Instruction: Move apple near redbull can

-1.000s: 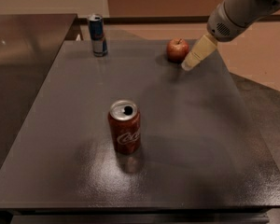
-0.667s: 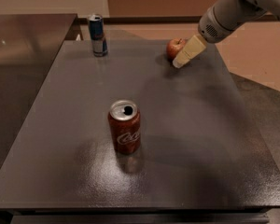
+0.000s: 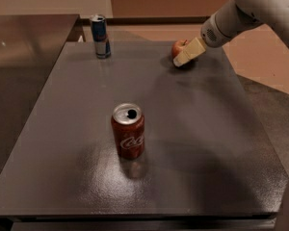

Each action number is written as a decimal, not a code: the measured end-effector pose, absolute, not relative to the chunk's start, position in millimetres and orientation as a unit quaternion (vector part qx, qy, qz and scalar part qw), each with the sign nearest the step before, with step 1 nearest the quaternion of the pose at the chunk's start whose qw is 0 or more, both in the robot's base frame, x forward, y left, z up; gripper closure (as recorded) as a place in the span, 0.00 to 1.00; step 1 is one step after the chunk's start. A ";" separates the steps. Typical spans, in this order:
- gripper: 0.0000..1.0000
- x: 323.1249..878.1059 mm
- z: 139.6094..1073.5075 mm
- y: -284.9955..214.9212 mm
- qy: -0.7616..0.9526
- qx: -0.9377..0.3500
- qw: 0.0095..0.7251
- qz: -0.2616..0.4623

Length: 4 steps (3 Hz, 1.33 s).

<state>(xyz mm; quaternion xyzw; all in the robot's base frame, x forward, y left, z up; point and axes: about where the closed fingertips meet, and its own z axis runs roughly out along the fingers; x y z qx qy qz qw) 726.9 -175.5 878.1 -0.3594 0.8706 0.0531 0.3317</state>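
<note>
Robot lab, dark table (image 3: 207,129), gripper (image 3: 183,57) at apple (image 3: 177,46)

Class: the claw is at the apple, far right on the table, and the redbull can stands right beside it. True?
No. The camera view shows the redbull can at the far left, well apart from the apple; the claw is at the apple.

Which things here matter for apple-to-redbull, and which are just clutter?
Job: apple, far right; redbull can, far left; gripper, at the apple.
Lying about: cola can, mid table.
</note>
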 end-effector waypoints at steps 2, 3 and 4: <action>0.00 748.3 863.3 -151.9 0.870 -0.361 0.327 0.074; 0.18 748.0 858.6 -147.4 0.873 -0.361 0.321 0.075; 0.41 743.1 858.5 -146.6 0.872 -0.363 0.319 0.077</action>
